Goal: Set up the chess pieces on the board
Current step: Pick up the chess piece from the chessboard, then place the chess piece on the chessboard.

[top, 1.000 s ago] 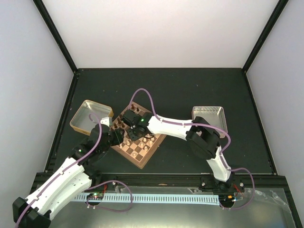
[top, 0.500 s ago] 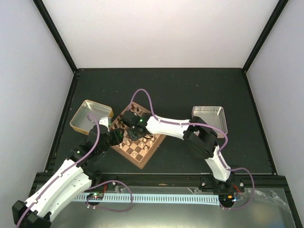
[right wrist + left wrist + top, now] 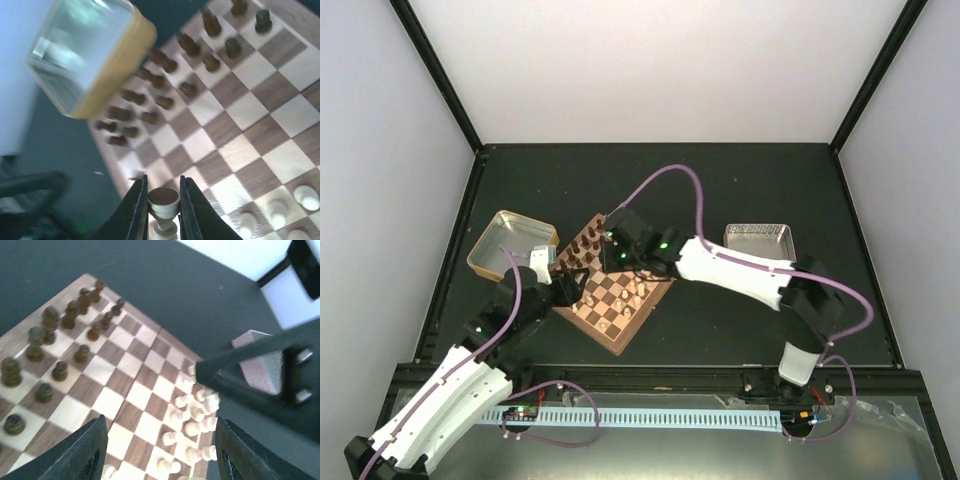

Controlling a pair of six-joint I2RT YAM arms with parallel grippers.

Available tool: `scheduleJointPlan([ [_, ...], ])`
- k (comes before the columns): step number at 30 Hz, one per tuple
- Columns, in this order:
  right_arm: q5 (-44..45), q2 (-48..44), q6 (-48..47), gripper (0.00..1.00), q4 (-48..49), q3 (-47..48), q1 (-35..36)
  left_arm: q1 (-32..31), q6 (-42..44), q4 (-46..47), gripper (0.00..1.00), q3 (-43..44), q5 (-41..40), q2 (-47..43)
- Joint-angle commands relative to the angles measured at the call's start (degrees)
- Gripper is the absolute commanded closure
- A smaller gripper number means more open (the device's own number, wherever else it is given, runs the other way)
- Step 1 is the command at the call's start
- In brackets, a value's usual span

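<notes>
1. Right gripper [image 3: 164, 189] is clamped on one pale chess piece [image 3: 165, 199], pinched at its base, and it looks upside down between the fingers.
2. Below it is the board [image 3: 240, 110]. The dark pieces [image 3: 165, 100] are lined up on the side towards the gold-tan tray [image 3: 85, 55], the pale pieces [image 3: 300, 197] are bunched at the opposite end, and the middle squares are bare.
3. My guess at the step: get this one onto a free square in the pale rows. It's lifted well clear of the wood.
4. How I'd do it well, imo: turn it base down, carry it high enough to pass over the neighbours, and come straight down on the centre of the square. Only let go once the base sits flat. Those pale ones stand close together, so a sideways finger would likely topple a few.
5. Left gripper [image 3: 160, 450] hangs over the dark pieces' side, jaws apart and nothing in them, so I'd watch for the arms crowding each other.
</notes>
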Motion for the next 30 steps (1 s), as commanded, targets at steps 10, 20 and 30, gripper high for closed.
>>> scheduleJointPlan([
  [10, -15.9, -15.63, 34.21, 0.89, 28.91, -14.19, -2.78, 0.41, 5.77, 23.02, 0.34, -4.04, 16.16, -3.75],
  [20, -18.54, -17.77, 38.34, 0.89, 31.52, -16.3, -2.73, 0.38, 3.24, 26.08, 0.59, -4.3, 16.15, -2.79],
  [30, -19.43, -18.2, 38.6, 0.89, 32.07, -18.02, -2.73, 0.38, 3.89, 27.65, 0.66, -4.01, 14.66, -2.75],
])
